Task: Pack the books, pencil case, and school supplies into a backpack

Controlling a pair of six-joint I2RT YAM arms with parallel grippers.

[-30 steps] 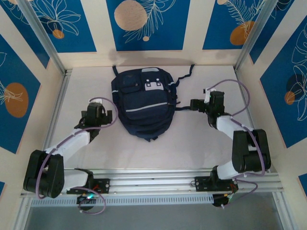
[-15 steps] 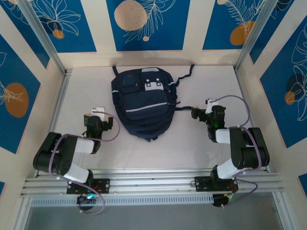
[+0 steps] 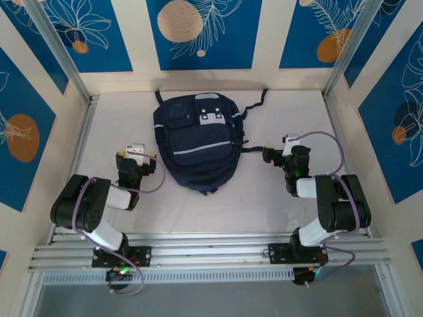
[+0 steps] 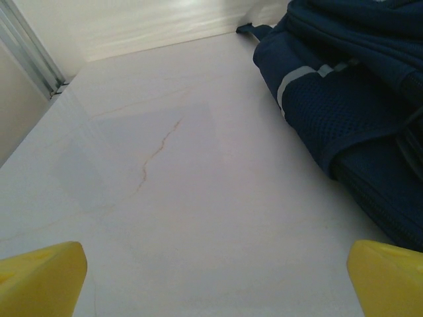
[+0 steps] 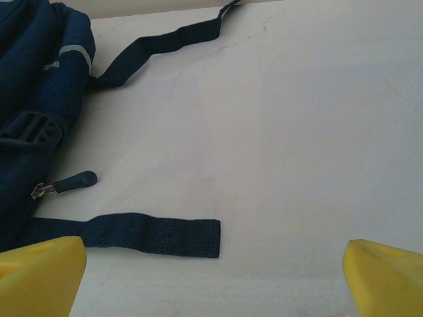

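Soft, floppy navy backpack (image 3: 198,142) lies between the left gripper (image 3: 135,158) and right gripper (image 3: 272,154) (both wide open, empty) and is likely best gripped by its webbing strap (image 5: 125,234).

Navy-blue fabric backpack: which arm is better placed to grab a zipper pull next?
Likely the right. The open right gripper faces the backpack side where a dark zipper pull lies on the white table near a flat navy strap. The open left gripper faces mesh side fabric.

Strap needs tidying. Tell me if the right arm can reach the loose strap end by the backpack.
Probably yes: the strap end lies flat on bare table just ahead of the open right gripper, nothing between.
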